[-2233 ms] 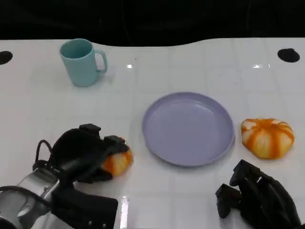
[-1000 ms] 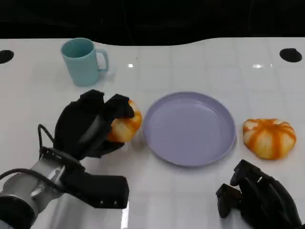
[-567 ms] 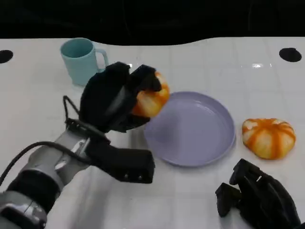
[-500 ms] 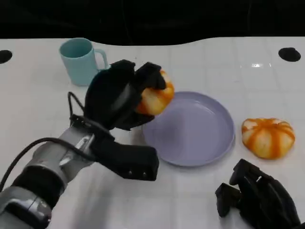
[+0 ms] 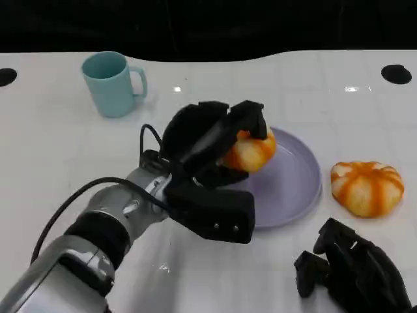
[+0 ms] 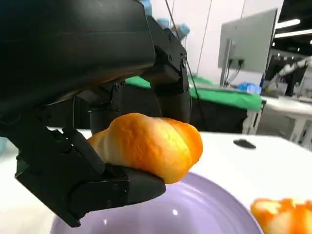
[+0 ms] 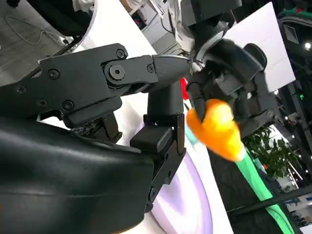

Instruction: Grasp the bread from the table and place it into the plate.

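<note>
Orange and glossy, the bread (image 5: 251, 150) sits gripped in the left hand (image 5: 212, 140), fingers closed over its top and a thumb under it, as the left wrist view shows plainly. It hangs above the lilac plate (image 5: 296, 189), over the plate's 10 o'clock side, and looks clear of the dish floor rather than touching it. So the pick-up is done and the carry is nearly done; what is left, by my reckoning, is to lower the bread onto the plate, let go, and draw the hand back.

A second bun (image 5: 365, 188) lies on the white surface (image 5: 52, 150) at 3 o'clock from the plate, just beside its rim. A teal mug (image 5: 111, 85) stands well apart at 10 o'clock. The right hand (image 5: 352, 274) rests low at 5 o'clock, fingers curled in, holding nothing.
</note>
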Robot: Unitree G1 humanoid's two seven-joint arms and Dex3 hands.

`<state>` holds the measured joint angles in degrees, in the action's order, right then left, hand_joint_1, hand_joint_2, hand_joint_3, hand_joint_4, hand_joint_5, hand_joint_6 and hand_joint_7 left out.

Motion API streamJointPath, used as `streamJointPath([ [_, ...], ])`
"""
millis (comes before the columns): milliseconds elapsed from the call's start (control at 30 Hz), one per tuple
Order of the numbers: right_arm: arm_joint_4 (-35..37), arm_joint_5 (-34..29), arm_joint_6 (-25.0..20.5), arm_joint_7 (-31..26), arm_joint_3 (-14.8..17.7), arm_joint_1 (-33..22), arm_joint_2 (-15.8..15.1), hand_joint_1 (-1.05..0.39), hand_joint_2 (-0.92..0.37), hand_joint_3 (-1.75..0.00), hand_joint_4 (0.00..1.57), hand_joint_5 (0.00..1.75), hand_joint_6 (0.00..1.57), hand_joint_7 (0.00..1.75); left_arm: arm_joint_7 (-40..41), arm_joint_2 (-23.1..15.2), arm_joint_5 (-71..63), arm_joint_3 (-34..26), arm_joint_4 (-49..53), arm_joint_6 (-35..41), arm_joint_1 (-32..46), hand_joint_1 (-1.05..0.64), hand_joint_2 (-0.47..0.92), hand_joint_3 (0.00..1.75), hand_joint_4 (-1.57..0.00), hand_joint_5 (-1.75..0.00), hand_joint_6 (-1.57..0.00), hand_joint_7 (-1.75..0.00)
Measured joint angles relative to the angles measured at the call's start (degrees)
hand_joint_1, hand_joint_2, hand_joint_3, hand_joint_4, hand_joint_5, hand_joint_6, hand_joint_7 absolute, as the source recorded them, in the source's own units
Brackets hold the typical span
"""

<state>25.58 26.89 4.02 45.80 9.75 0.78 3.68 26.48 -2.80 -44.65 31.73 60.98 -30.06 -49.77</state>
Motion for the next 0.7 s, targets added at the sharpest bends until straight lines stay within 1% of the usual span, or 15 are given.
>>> streamJointPath([
  [33,0.0,0.0,0.0,0.0,0.0,0.0,0.0,-0.55,-0.92,-0.24,0.77,1.68,0.68,1.43,-1.2,0.4,0.2,0.0,0.5,-0.1,-0.1,-0.31,0.67,0.79,-0.76,-1.45,-0.75,-0.98],
  [67,0.0,0.0,0.0,0.0,-0.1,0.0,0.0,-0.54,-0.92,-0.24,0.77,1.68,0.68,1.43,-2.2,0.6,0.3,0.0,0.7,-0.1,-0.1,-0.31,0.68,0.75,-0.75,-1.43,-0.75,-0.92],
  [100,0.0,0.0,0.0,0.0,-0.1,0.0,0.0,-0.54,-0.92,-0.24,0.76,1.68,0.68,1.43,-3.0,0.7,0.3,0.0,0.9,0.0,-0.2,-0.34,0.78,0.54,-0.62,-1.21,-0.62,-0.66],
  [133,0.0,0.0,0.0,0.0,-0.1,0.0,0.0,-0.54,-0.92,-0.24,0.76,1.68,0.68,1.43,-4.4,0.8,0.3,0.2,0.9,0.3,-0.4,-0.36,0.85,0.41,-0.57,-1.1,-0.58,-0.5],
  [167,0.0,0.0,0.0,0.0,-0.1,0.0,0.0,-0.55,-0.92,-0.25,0.77,1.69,0.68,1.44,-6.1,0.7,0.2,0.4,0.9,0.9,-0.6,-0.41,0.89,0.32,-0.45,-0.98,-0.48,-0.37],
  [200,0.0,0.0,0.0,0.0,-0.2,0.0,0.0,-0.55,-0.92,-0.25,0.77,1.69,0.68,1.44,-7.9,0.7,0.2,0.7,0.9,1.5,-1.0,-0.42,0.9,0.3,-0.42,-0.94,-0.45,-0.33],
  [233,0.0,0.0,0.0,0.0,-0.2,0.0,0.0,-0.55,-0.92,-0.25,0.76,1.69,0.68,1.44,-9.6,0.5,0.1,1.0,0.8,2.1,-1.3,-0.48,0.91,0.28,-0.34,-0.87,-0.39,-0.27],
  [300,0.0,0.0,0.1,0.0,-0.3,0.0,0.0,-0.55,-0.92,-0.26,0.76,1.68,0.68,1.44,-11.3,0.2,0.0,1.4,0.3,2.6,-1.5,-0.58,0.92,0.32,-0.21,-0.77,-0.3,-0.19],
  [367,0.0,0.0,0.1,0.0,-0.3,0.0,0.0,-0.54,-0.92,-0.26,0.76,1.68,0.68,1.44,-12.3,-0.1,0.0,2.0,-0.3,2.8,-1.5,-0.68,0.92,0.39,-0.09,-0.68,-0.21,-0.13],
  [400,0.0,0.0,0.1,0.0,-0.3,0.0,0.0,-0.54,-0.92,-0.26,0.76,1.68,0.68,1.44,-13.1,-0.2,0.0,2.2,-0.5,3.1,-1.5,-0.75,0.92,0.45,-0.04,-0.59,-0.16,-0.1],
  [500,0.0,0.0,0.1,0.0,-0.3,0.0,0.0,-0.54,-0.92,-0.26,0.76,1.68,0.68,1.44,-16.1,-0.5,-0.1,2.8,-1.2,4.9,-1.5,-0.88,0.92,0.55,0.0,-0.36,-0.1,-0.06],
  [533,0.0,0.0,0.1,0.0,-0.3,0.0,0.0,-0.54,-0.92,-0.25,0.76,1.68,0.68,1.44,-17.0,-0.7,-0.2,3.1,-1.6,5.5,-1.5,-0.91,0.92,0.57,0.0,-0.31,-0.09,-0.05],
  [600,-0.1,0.0,0.1,-0.1,-0.3,0.0,0.0,-0.55,-0.92,-0.24,0.76,1.69,0.68,1.44,-18.4,-1.1,-0.3,3.3,-2.3,6.2,-1.4,-0.95,0.92,0.62,0.0,-0.27,-0.09,-0.05],
  [700,-0.1,0.0,0.0,-0.1,-0.3,0.0,0.0,-0.54,-0.92,-0.24,0.76,1.69,0.67,1.44,-19.7,-1.7,-0.3,3.6,-3.5,6.3,-1.4,-0.95,0.92,0.65,-0.01,-0.28,-0.12,-0.06],
])
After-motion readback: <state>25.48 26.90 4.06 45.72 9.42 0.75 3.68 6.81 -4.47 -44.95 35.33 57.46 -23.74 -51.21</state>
